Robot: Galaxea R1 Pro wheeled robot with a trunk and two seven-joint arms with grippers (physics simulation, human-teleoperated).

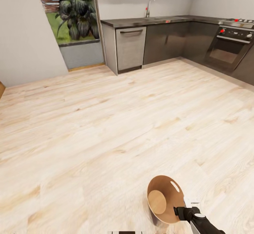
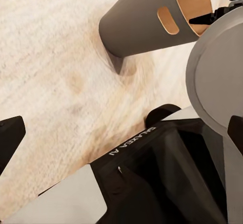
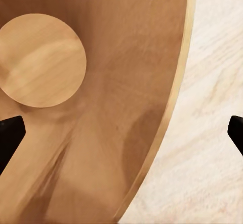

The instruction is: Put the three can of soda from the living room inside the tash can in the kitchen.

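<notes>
Right gripper [image 1: 180, 211] is clamping the empty trash can [image 1: 163, 191] by its rim above the kitchen floor [image 1: 106, 128]; tilting, it is risking slipping free. The left gripper is open and empty.

The tash can [image 1: 165, 198] is cut off at the rim beside the right end effector [image 3: 121, 133], whose fingertips [image 3: 10, 133] are clipped by the right wrist view's edges.

Brown-lined tash can [image 1: 165, 198], pale plank floor [image 1: 106, 121], grey cabinets [image 1: 165, 41].
</notes>
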